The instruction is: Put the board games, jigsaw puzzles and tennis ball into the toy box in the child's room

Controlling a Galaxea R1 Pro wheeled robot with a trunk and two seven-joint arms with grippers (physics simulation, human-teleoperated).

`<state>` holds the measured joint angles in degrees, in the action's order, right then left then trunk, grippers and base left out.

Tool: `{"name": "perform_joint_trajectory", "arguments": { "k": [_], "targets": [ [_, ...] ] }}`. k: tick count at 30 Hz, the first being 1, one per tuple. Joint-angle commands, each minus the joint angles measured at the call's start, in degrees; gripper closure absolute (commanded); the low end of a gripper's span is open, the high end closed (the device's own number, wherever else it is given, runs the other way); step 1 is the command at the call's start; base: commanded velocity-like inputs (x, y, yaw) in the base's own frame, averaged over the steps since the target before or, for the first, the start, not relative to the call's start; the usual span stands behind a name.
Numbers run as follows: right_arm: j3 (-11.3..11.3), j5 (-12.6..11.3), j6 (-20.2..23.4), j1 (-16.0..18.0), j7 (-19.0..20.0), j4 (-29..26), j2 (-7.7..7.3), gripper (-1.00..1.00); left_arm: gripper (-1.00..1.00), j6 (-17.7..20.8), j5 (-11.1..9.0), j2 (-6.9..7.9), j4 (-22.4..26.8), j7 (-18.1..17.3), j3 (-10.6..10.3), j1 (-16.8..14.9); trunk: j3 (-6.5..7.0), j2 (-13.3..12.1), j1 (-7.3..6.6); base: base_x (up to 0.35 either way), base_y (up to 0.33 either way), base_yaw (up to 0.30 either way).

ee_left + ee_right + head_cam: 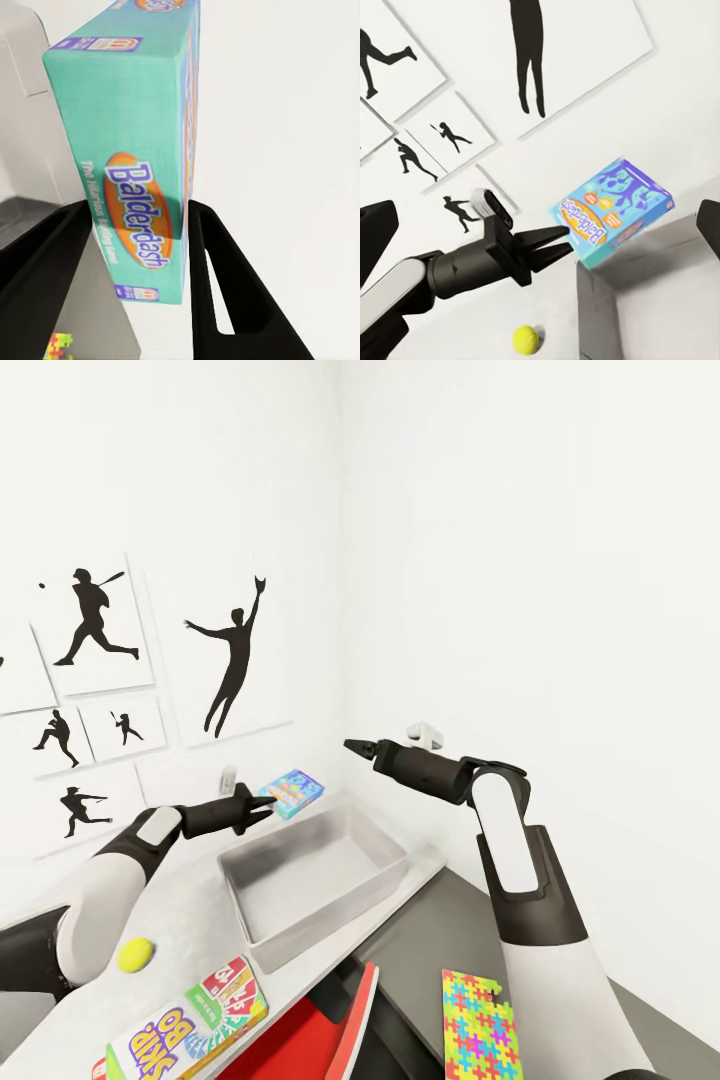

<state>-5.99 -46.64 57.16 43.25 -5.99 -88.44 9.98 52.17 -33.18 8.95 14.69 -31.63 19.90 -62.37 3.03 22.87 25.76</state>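
Left hand (262, 807) clamped on light blue game box (291, 792), held in air over far corner of toy box (380, 840), near the wall. In left wrist view both fingers (217, 285) press the box (135, 150) by its thin edge; "Balderdash" readable on teal side. In right wrist view same box (619, 206) tilted, blue cover facing up, left hand (561, 244) pinching its lower corner, just above the grey toy box rim (600, 300).

Right hand (353, 745) up in air, well apart from everything, pointing toward wall w/ silhouette pictures (230, 660). Fingers wide open, one at each side edge of right wrist view.

Toy box sits on pale bench (190, 900), nothing seen inside. Tennis ball (135, 954) on bench near the left forearm, well apart from toy box; also seen in right wrist view (526, 339), beside the toy box. "SKIP BO" game box (190, 1025) lies flat at near edge of bench, close to the ball, not touching it.

Jigsaw puzzle (478, 1028) (multicoloured patches) lies flat on the lower dark grey desk (420, 950) to the right, beside right forearm. Red and white thing (340, 1030) stands in gap between bench and dark desk; can't tell what.
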Motion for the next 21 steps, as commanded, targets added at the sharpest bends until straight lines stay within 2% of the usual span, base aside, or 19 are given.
{"name": "perform_joint_trajectory", "arguments": {
  "k": [1, 9, 21],
  "targets": [
    [-0.03, -0.63, 0.15, 0.01, -0.60, -0.05, 0.02, -1.00, 1.00, 0.23, 0.33, -0.29, -0.02, -0.16, 0.40, -0.03, -0.03, 0.05, 0.02, 0.000, 0.000, 0.000],
    [-0.09, -0.86, 0.10, 0.03, -0.62, -0.34, 0.02, -1.00, 1.00, -1.11, 0.62, -2.44, 0.03, -0.04, 0.35, -0.09, -0.03, 0.05, 0.02, 0.000, 0.000, 0.000],
    [-0.01, -1.34, -0.38, -0.10, -0.51, -0.21, 0.02, -1.00, 1.00, -1.56, 0.83, -2.79, 0.15, 1.34, 0.37, -0.12, -0.07, 0.05, 0.02, 0.000, 0.000, 0.000]
  ]
}}
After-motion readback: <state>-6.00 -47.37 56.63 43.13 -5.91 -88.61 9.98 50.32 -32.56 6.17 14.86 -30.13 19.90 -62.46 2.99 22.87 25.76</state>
